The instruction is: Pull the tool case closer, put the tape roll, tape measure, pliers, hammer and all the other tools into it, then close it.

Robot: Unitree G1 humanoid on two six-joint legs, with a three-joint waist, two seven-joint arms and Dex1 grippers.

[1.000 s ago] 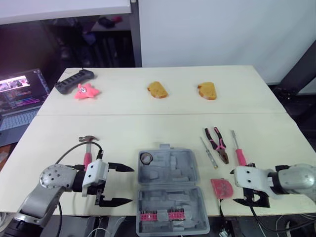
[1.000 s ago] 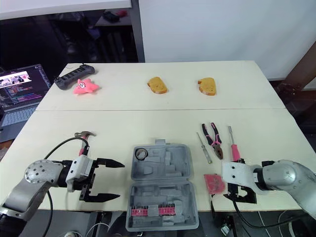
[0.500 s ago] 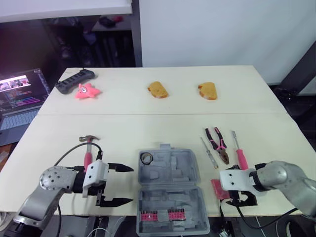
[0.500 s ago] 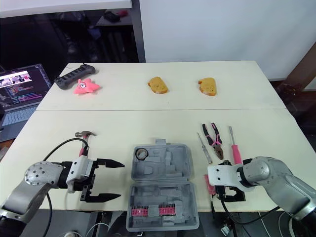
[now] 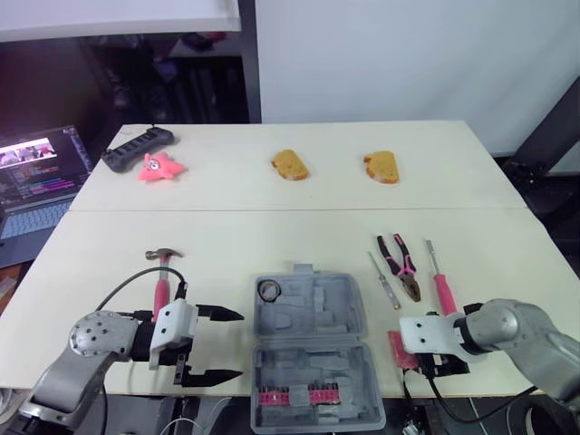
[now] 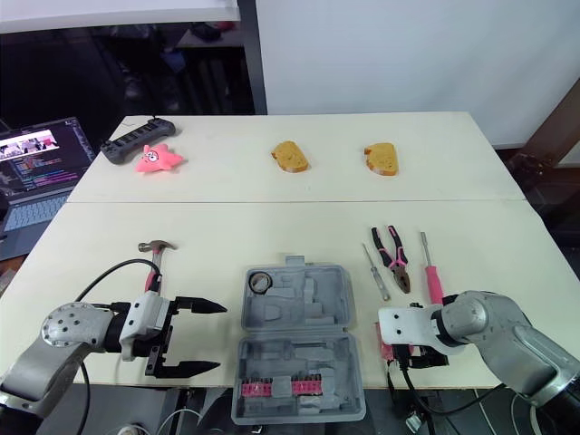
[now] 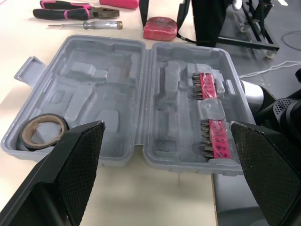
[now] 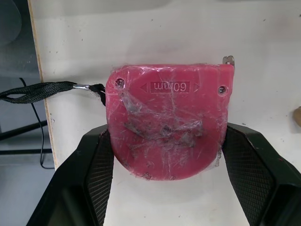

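The grey tool case (image 5: 310,319) lies open at the table's front middle, with the tape roll (image 5: 267,290) in its far left corner and pink bit strips (image 5: 294,396) in the near half. My left gripper (image 5: 240,344) is open, just left of the case, holding nothing. The pink-handled hammer (image 5: 161,283) lies behind it. My right gripper (image 5: 433,361) is down on the red tape measure (image 8: 167,122), which rests on the table right of the case; the fingers (image 8: 101,174) press against both its sides. Pliers (image 5: 400,263), a thin screwdriver (image 5: 382,279) and a pink-handled screwdriver (image 5: 439,279) lie behind it.
At the far side lie two bread-like pieces (image 5: 289,164) (image 5: 381,167), a pink star toy (image 5: 159,168) and a black controller (image 5: 136,148). A laptop (image 5: 36,177) stands off the table's left side. The tape measure lies close to the table's front edge (image 5: 408,391).
My right gripper has swung left from beside the tape measure and settled over it. The left gripper has barely moved, still open.
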